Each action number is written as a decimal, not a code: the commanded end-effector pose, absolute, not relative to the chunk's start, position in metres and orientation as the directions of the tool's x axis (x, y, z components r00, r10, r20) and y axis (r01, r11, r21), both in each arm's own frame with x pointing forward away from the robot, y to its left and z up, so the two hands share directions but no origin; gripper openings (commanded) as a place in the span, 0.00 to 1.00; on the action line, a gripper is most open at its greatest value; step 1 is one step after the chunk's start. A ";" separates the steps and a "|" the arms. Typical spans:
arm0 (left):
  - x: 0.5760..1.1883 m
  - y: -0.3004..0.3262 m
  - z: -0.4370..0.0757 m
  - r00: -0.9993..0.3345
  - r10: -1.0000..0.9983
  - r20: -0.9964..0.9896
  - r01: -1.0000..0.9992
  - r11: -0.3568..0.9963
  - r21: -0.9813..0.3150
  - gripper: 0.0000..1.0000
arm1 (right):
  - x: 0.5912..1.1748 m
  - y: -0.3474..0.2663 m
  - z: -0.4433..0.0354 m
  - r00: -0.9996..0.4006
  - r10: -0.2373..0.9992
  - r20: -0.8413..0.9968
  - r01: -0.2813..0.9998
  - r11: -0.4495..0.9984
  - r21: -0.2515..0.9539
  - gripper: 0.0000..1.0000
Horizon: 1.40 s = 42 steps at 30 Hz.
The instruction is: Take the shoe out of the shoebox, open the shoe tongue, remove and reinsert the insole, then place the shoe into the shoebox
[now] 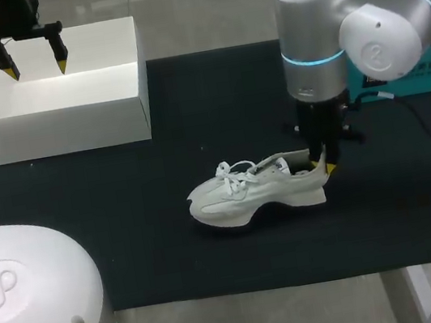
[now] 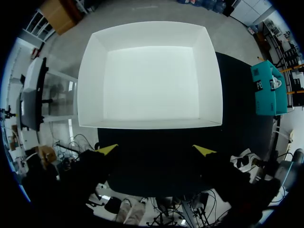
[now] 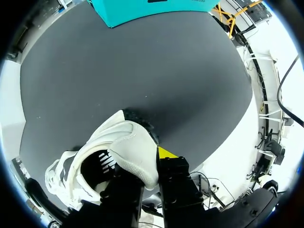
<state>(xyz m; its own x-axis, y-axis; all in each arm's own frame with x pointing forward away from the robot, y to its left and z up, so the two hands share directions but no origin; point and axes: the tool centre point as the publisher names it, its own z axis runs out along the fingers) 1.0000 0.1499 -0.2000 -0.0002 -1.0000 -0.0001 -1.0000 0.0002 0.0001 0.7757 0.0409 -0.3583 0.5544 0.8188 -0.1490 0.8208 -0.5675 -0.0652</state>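
**Head view: shoe (image 1: 253, 191) out on the mat (image 1: 192, 116)**

The white shoe sits on the black mat, with the right gripper (image 1: 323, 167) clamped on its heel. The left gripper (image 1: 37, 68) hangs over the white shoebox (image 1: 60, 112), its 2 fingers apart.

Shoebox (image 1: 63, 130) free inside under left end effector (image 1: 38, 72); shoe (image 1: 246, 198) well apart.

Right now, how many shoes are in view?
1. The white shoe lies on the black mat, its heel gripped by the right gripper. The shoebox is empty, so none hides there.
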 end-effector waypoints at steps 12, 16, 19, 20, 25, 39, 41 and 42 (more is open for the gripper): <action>1.000 0.150 -0.200 0.000 -1.000 0.000 -1.000 0.000 0.000 1.00 | 0.776 0.034 -0.358 0.987 -0.082 -0.140 -0.063 -0.989 0.136 0.00; 1.000 0.150 -0.200 0.000 -1.000 0.000 -1.000 0.000 0.000 1.00 | 0.776 0.031 -0.356 0.990 -0.095 -0.108 -0.083 -0.991 0.109 0.00; 1.000 0.150 -0.200 0.000 -1.000 0.000 -1.000 0.000 0.000 1.00 | 0.775 0.029 -0.355 0.990 -0.103 -0.099 -0.092 -0.990 0.105 0.00; 1.000 0.150 -0.200 0.000 -1.000 0.000 -1.000 0.000 0.000 1.00 | 0.775 0.029 -0.355 0.990 -0.106 -0.098 -0.096 -0.990 0.105 0.00; 1.000 0.150 -0.200 0.000 -1.000 0.000 -1.000 0.000 0.000 1.00 | 0.779 0.029 -0.355 0.988 -0.115 -0.099 -0.105 -0.989 0.104 0.00; 1.000 0.150 -0.200 0.000 -1.000 0.000 -1.000 0.000 0.000 1.00 | 0.797 0.040 -0.377 0.983 -0.124 -0.134 -0.110 -0.988 0.106 0.00; 1.000 0.150 -0.200 0.000 -1.000 0.000 -1.000 0.000 0.000 1.00 | 0.797 0.040 -0.381 0.982 -0.126 -0.139 -0.113 -0.989 0.098 0.00; 1.000 0.150 -0.200 0.000 -1.000 0.000 -1.000 0.000 0.000 1.00 | 0.797 0.040 -0.383 0.982 -0.127 -0.142 -0.114 -0.989 0.095 0.00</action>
